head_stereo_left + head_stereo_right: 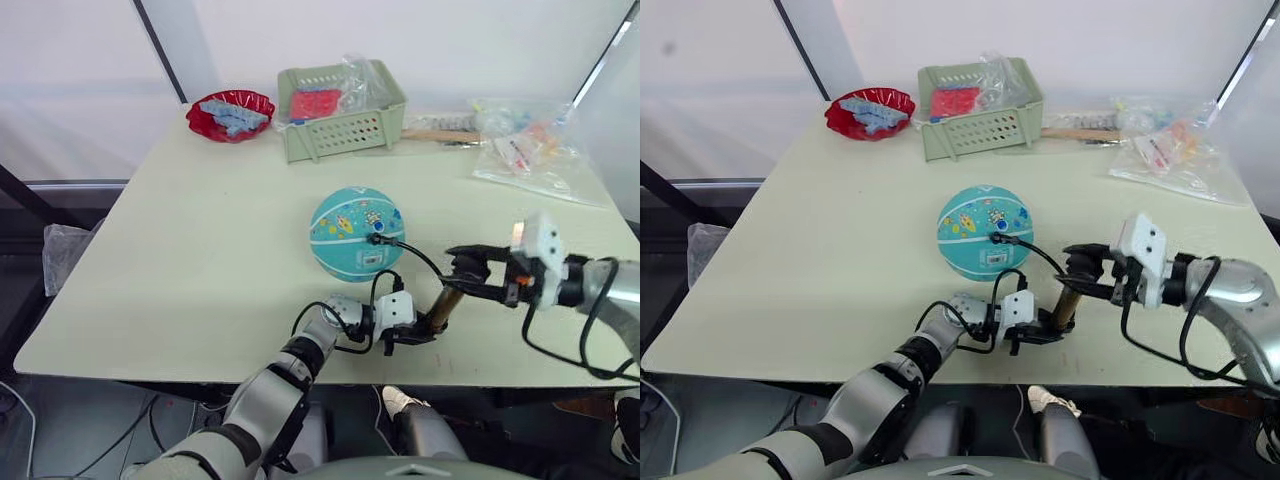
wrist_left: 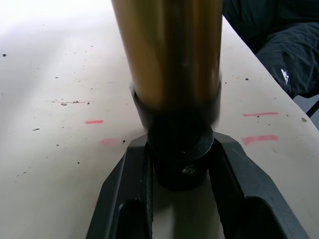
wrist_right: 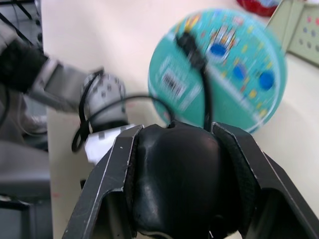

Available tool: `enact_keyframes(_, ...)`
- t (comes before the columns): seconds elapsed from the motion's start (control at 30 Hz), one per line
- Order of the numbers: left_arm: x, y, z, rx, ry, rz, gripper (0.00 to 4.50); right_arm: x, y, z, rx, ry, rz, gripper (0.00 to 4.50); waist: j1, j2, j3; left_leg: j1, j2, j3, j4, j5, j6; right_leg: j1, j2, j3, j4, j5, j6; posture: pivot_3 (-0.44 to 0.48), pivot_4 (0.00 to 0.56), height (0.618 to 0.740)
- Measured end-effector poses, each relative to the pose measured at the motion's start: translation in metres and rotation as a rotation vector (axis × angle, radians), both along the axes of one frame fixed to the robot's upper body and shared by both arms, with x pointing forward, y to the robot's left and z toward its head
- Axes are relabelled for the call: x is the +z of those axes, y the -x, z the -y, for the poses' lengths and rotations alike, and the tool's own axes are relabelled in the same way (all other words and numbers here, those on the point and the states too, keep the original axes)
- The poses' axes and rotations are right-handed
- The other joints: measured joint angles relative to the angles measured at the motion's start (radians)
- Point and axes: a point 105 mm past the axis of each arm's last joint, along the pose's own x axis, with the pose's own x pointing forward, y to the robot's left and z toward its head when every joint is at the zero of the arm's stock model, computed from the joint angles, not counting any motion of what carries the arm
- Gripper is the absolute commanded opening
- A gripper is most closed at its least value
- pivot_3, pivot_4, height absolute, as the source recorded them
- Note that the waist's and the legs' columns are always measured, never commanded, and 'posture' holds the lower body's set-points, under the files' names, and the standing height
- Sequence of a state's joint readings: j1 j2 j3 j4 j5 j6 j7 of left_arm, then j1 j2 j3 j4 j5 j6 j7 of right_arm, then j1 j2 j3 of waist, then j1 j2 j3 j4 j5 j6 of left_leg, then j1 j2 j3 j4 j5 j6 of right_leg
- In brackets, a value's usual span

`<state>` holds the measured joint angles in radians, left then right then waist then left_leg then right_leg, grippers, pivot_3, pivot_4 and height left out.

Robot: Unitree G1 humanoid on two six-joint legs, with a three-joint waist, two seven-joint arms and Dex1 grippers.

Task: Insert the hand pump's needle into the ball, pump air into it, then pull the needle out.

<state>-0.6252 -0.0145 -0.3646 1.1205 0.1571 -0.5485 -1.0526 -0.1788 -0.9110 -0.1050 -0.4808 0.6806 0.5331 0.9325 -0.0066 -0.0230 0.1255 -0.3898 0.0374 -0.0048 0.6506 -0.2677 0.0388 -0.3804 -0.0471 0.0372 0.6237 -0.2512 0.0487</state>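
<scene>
- Tool: the short brass-gold hand pump (image 1: 445,305) with black end caps stands tilted near the front edge of the pale beige table (image 1: 200,250), its base on the tabletop and its black T-handle (image 3: 177,184) uppermost.
- Left gripper (image 1: 410,335): its two black fingers (image 2: 124,199) are closed on the pump's lower black end cap, pinning it to the table.
- Right gripper (image 1: 470,270): its fingers (image 3: 107,184) are clamped around the rounded black T-handle, with no slack visible on either side.
- Hose: the thin black hose (image 1: 415,255) arcs from the pump to a small black fitting (image 1: 376,238) seated on the teal rubber ball (image 1: 356,232) with white stripes and coloured prints.
- Ball: it rests on the table just beyond the pump, about mid-table, with its white label facing the robot.
- Step in hand, as judged: insertion appears complete and pumping is under way or about to start.
- Next move, as judged: drive the handle along the cylinder's axis while the left grip keeps the base still, so the hose does not drag the ball or lever the fitting.
- Not determinable: the metal needle itself cannot be made out, so its depth is unconfirmed; how far the handle is drawn out cannot be read either.
- Surroundings: a green slotted basket (image 1: 345,125) and a red dish (image 1: 230,112) stand at the far edge, well apart from the work.
</scene>
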Motion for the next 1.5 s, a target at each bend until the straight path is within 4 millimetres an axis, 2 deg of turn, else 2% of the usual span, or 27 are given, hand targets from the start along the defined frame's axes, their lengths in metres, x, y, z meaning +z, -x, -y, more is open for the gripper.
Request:
enact_keyframes(0.1, 0.001, 0.0, 0.001, -0.001, 0.002, 0.002, 1.08, 0.028, 0.003, 0.005, 0.006, -0.003, 0.017, 1.66, 0.002, 0.001, 0.001, -0.002, 0.0, -0.001, 0.001, 0.0, 0.0, -0.002, 0.0, -0.001, 0.0, 0.0, 0.0, 0.0, 0.15, 0.736)
enact_keyframes(0.27, 0.001, 0.0, 0.001, -0.002, 0.004, 0.003, 1.08, 0.057, 0.007, 0.01, 0.013, 0.008, 0.039, 1.66, 0.002, 0.003, 0.002, -0.004, 0.0, -0.001, 0.001, 0.0, 0.0, -0.002, -0.001, -0.001, 0.0, 0.0, 0.0, 0.0, 0.15, 0.736)
enact_keyframes(0.37, 0.002, 0.0, 0.003, -0.004, 0.007, 0.004, 1.08, 0.08, 0.011, 0.015, 0.004, 0.025, 0.051, 1.66, 0.004, 0.004, 0.002, -0.006, 0.0, -0.001, 0.001, 0.0, 0.0, -0.004, -0.002, -0.001, 0.0, 0.0, 0.0, 0.0, 0.15, 0.736)
enact_keyframes(0.47, 0.002, 0.0, 0.003, -0.005, 0.009, 0.005, 1.08, 0.094, 0.013, 0.017, -0.008, 0.028, 0.058, 1.66, 0.007, 0.004, 0.002, -0.007, 0.0, -0.001, 0.001, 0.0, 0.0, -0.005, -0.003, -0.002, 0.0, 0.0, 0.0, 0.0, 0.15, 0.736)
enact_keyframes(0.63, 0.002, 0.0, 0.004, -0.007, 0.01, 0.005, 1.08, 0.094, 0.013, 0.018, -0.024, 0.027, 0.038, 1.66, 0.009, 0.004, 0.002, -0.008, 0.0, 0.0, 0.001, 0.0, 0.0, -0.006, -0.004, 0.0, 0.0, 0.0, 0.0, 0.0, 0.15, 0.736)
enact_keyframes(0.73, 0.002, 0.001, 0.004, -0.007, 0.007, 0.005, 1.08, 0.085, 0.016, 0.016, -0.027, 0.033, 0.057, 1.66, 0.01, 0.002, 0.001, -0.008, 0.001, -0.001, 0.0, 0.0, 0.0, -0.006, -0.005, 0.001, 0.0, 0.0, 0.0, 0.0, 0.15, 0.736)
enact_keyframes(0.87, 0.0, 0.001, 0.002, -0.006, -0.002, 0.003, 1.08, 0.057, 0.02, 0.01, -0.012, 0.045, 0.07, 1.66, 0.008, -0.001, -0.005, -0.007, 0.001, -0.001, 0.0, 0.0, 0.0, -0.005, -0.004, 0.001, 0.0, 0.0, 0.0, 0.0, 0.15, 0.736)
enact_keyframes(1.17, -0.003, 0.0, -0.001, 0.006, -0.013, 0.002, 1.08, -0.015, 0.014, -0.001, -0.084, 0.015, 0.05, 1.66, -0.004, -0.006, -0.01, -0.002, 0.001, -0.002, 0.001, 0.0, 0.0, -0.001, -0.003, -0.003, 0.0, 0.0, 0.0, 0.0, 0.15, 0.736)
enact_keyframes(1.3, -0.004, 0.0, -0.002, 0.01, -0.015, 0.001, 1.08, -0.039, 0.01, -0.004, -0.097, 0.023, 0.054, 1.66, -0.005, -0.007, -0.01, -0.001, 0.001, -0.002, 0.001, 0.0, 0.0, 0.0, -0.002, -0.003, 0.0, 0.0, 0.0, 0.0, 0.15, 0.736)
enact_keyframes(1.37, -0.004, 0.0, -0.002, 0.012, -0.015, 0.0, 1.08, -0.045, 0.009, -0.006, -0.105, 0.01, 0.053, 1.66, -0.005, -0.006, -0.01, 0.0, 0.001, -0.002, 0.001, 0.0, 0.0, 0.0, -0.002, -0.004, 0.0, 0.0, 0.0, 0.0, 0.15, 0.736)
enact_keyframes(1.5, -0.004, -0.001, -0.003, 0.017, -0.017, 0.001, 1.08, -0.044, 0.007, -0.007, -0.104, 0.004, 0.051, 1.66, -0.005, -0.007, -0.009, 0.003, 0.001, -0.002, 0.001, 0.0, 0.0, 0.002, 0.0, -0.003, 0.0, 0.0, 0.0, 0.0, 0.15, 0.736)
